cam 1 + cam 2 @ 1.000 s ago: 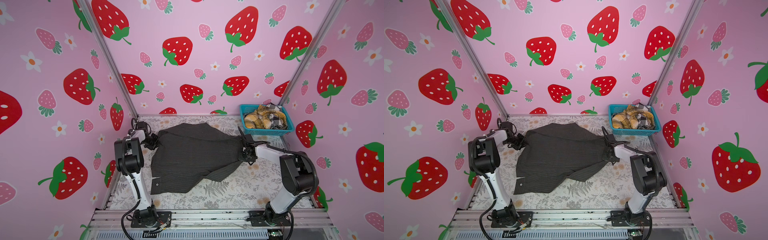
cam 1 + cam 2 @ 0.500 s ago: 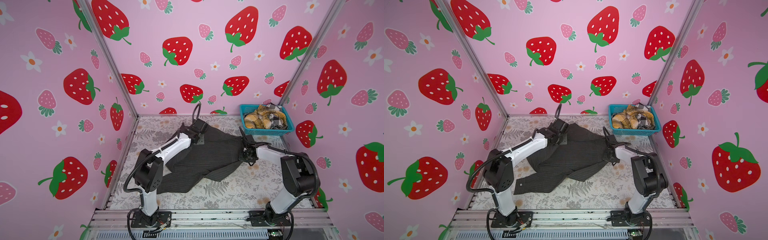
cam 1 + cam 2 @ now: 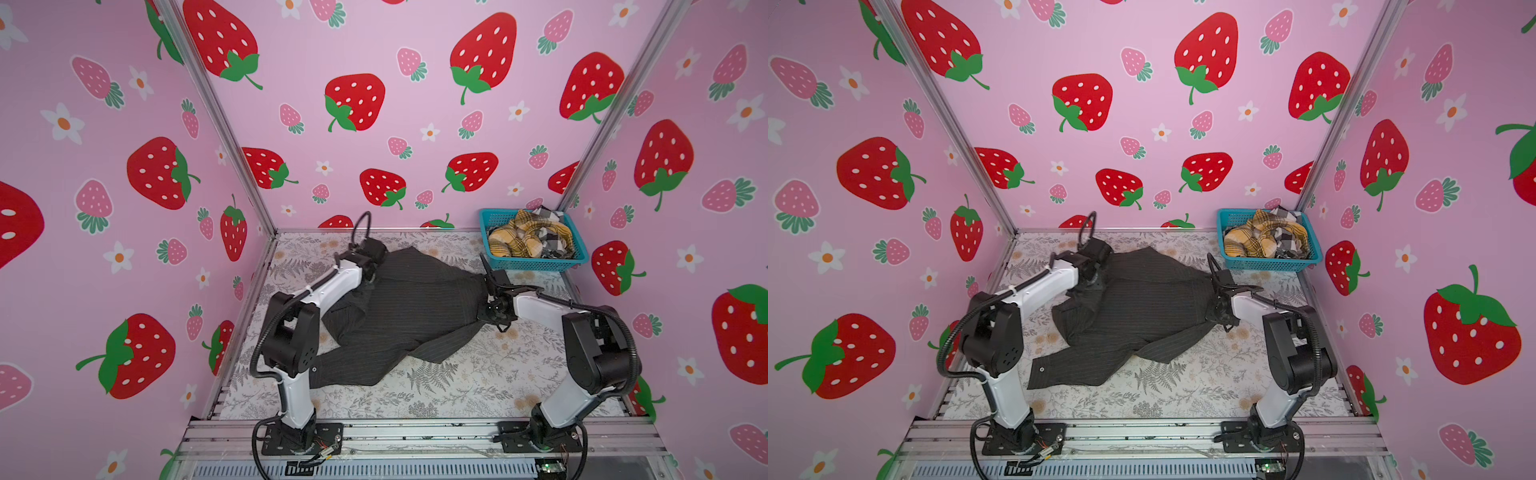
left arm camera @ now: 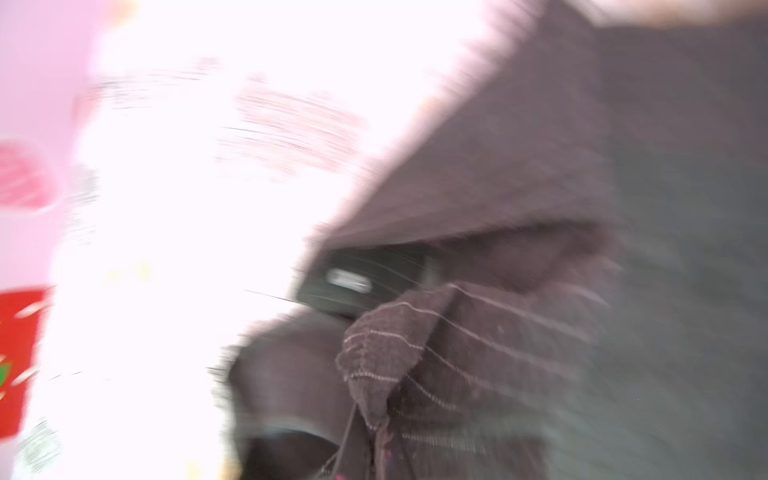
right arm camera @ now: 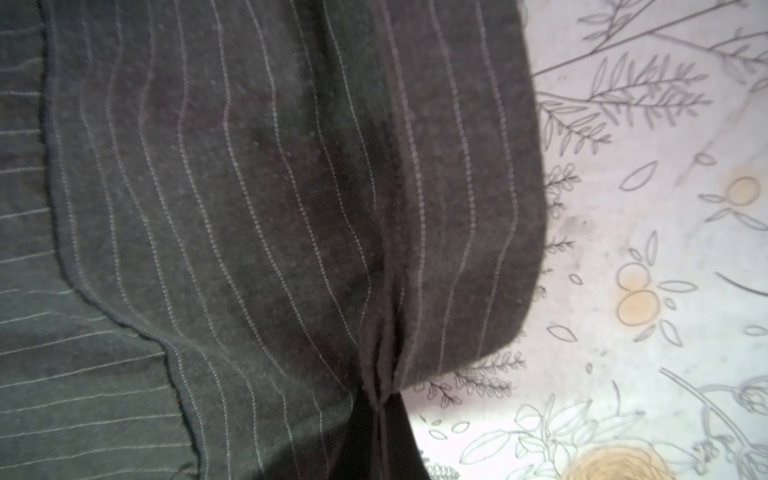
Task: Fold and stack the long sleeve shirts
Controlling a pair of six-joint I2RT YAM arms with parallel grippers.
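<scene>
the table (image 3: 478, 386), covered in a pale floral print, carries the charcoal shirt (image 3: 415, 307) across its middle, in both top views (image 3: 1142, 316): the body lies rumpled and partly doubled over on the left side, and one sleeve trails toward the near left, ending in a cuff (image 3: 1042, 370) that lies flat on the print. in the far right corner stands the teal mesh basket (image 3: 536, 264), apart from the charcoal shirt, with the mustard plaid shirt (image 3: 519, 239) and the black-and-white check shirt (image 3: 552, 241) heaped inside it. the left gripper (image 3: 370, 274) is raised above the table, lifting the shirt's far left edge; its wrist view is badly blurred, yet a bunched corner of pinstriped cloth (image 4: 395, 353) shows pinched where the fingers meet, so they are closed on the fabric. the right gripper (image 3: 492, 311) is at the shirt's right edge, and its wrist view shows the fingers clamped together on a gathered pleat of the cloth (image 5: 378, 411), the fabric fanning out from the pinch.
</scene>
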